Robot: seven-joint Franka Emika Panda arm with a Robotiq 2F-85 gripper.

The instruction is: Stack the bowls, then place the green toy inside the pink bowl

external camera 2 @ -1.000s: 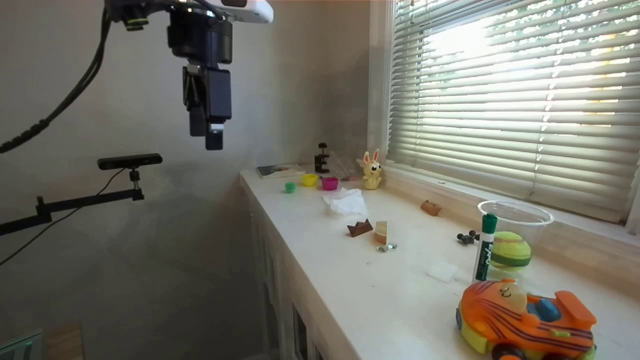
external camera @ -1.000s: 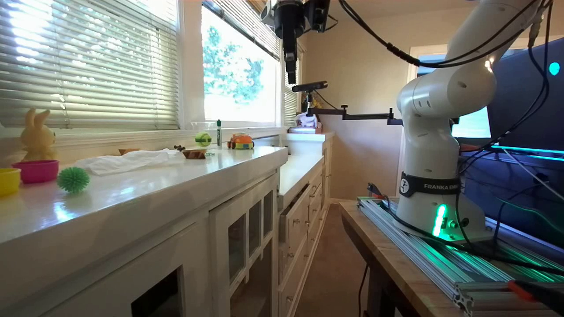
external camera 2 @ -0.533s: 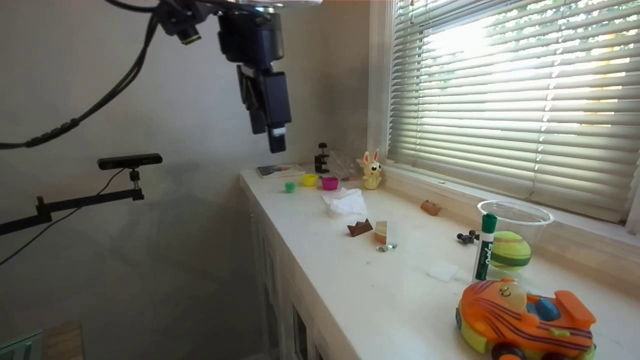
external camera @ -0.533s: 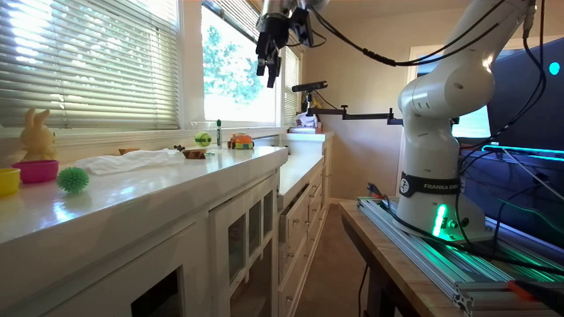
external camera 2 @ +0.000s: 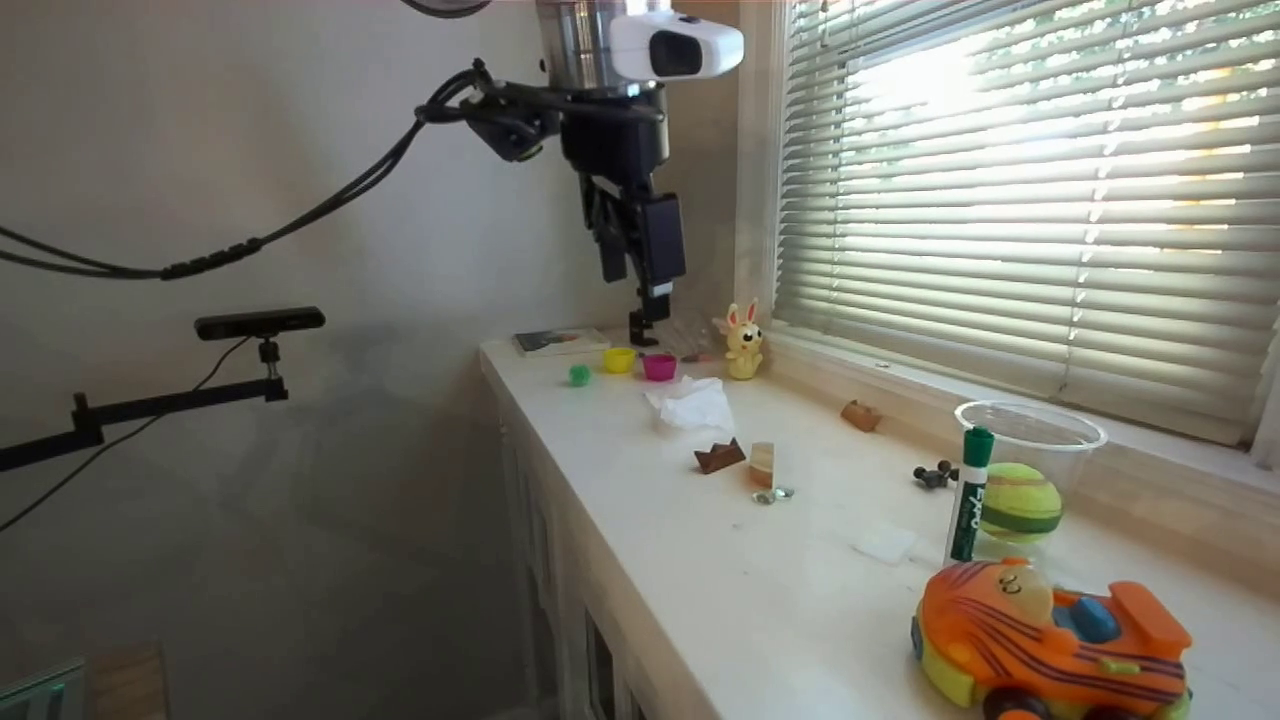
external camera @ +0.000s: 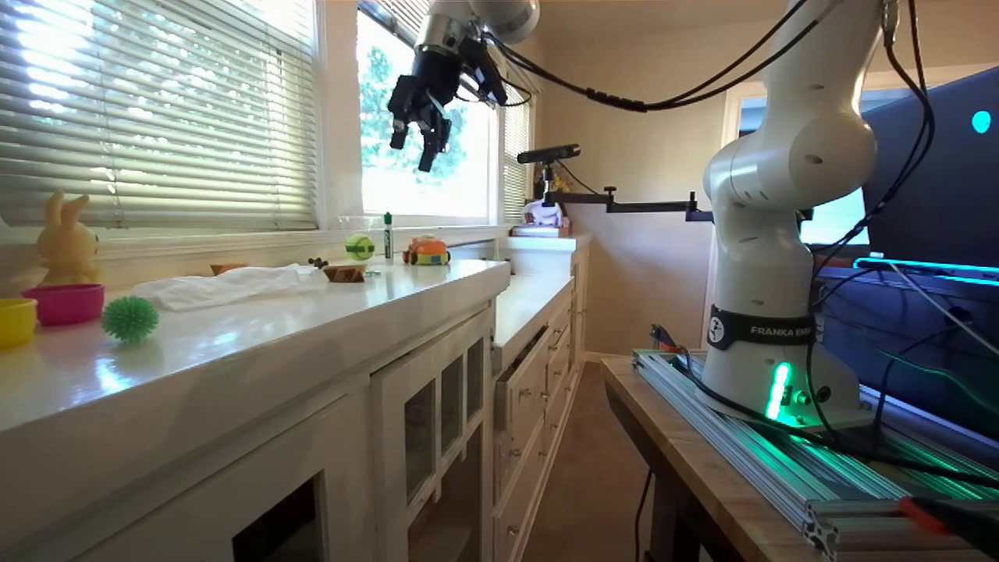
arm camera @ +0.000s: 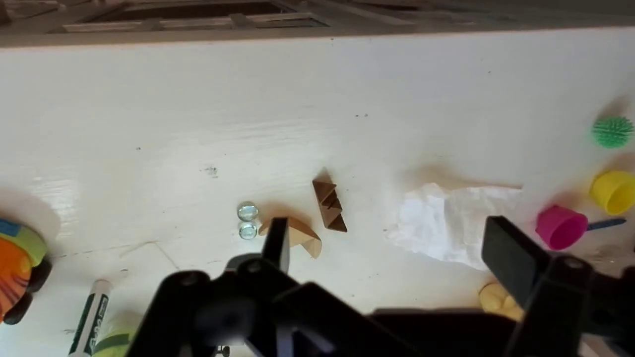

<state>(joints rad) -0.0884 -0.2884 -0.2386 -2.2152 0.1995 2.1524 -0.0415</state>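
Observation:
The pink bowl [external camera: 69,304] and the yellow bowl [external camera: 15,322] stand side by side, apart, on the white counter. Both also show in an exterior view [external camera 2: 659,367] and at the right of the wrist view. The green toy [arm camera: 613,132], a spiky ball, lies on the counter near the yellow bowl [arm camera: 614,191], outside both bowls. In the wrist view the pink bowl [arm camera: 560,228] lies beyond the right finger. My gripper [arm camera: 387,233] is open and empty, high above the counter. It shows in both exterior views [external camera: 412,156] [external camera 2: 635,297], tilted.
White crumpled cloth [arm camera: 446,223] lies between the gripper's position and the bowls. The rabbit figure [external camera 2: 743,342] stands behind the pink bowl by the window. Brown blocks [external camera 2: 720,456], a marker [external camera 2: 969,495], a clear cup with a ball [external camera 2: 1020,505] and an orange car [external camera 2: 1050,635] are nearer.
The arm has swung towards the window and counter: left and slightly down in an exterior view, right in an exterior view. The gripper has turned and tilted. Bowls and green toy have not moved.

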